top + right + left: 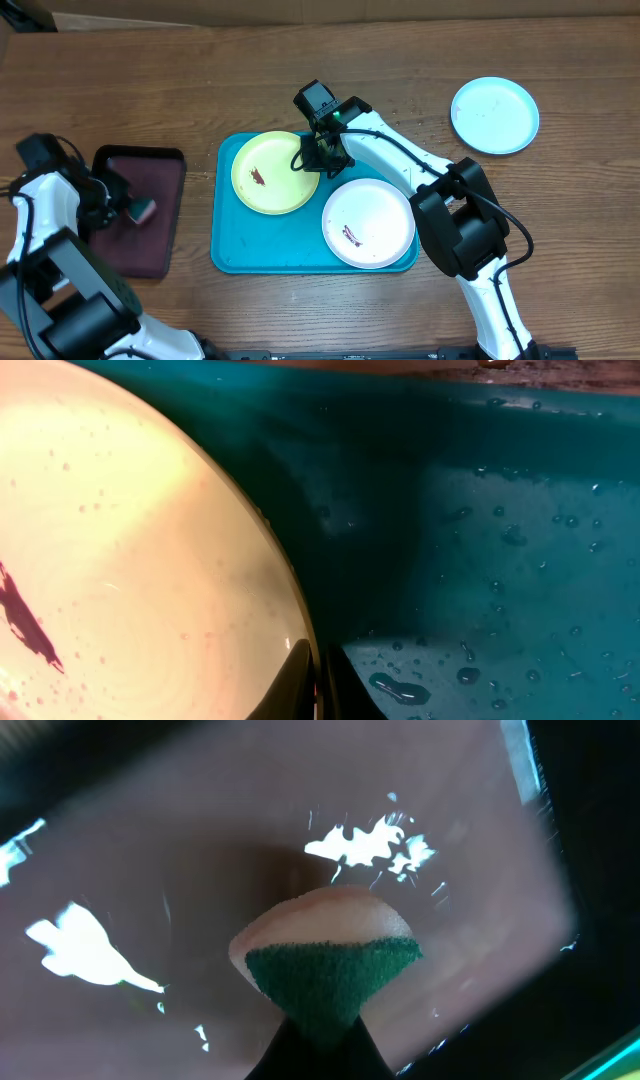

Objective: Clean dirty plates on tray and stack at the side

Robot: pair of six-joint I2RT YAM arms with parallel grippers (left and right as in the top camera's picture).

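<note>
Now, right jaws pinch shut on the yellow-green plate (265, 178) at its right rim, far-left on the tray (228, 250). Light, stiff, wet plastic, likely slippery: rim's the hold. Left jaws clamp the sponge (335, 975).

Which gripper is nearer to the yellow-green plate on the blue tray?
Right. The right gripper is shut on the yellow-green plate at its right rim. The left gripper is well off to the plate's left, over the maroon tray, holding a sponge.
</note>
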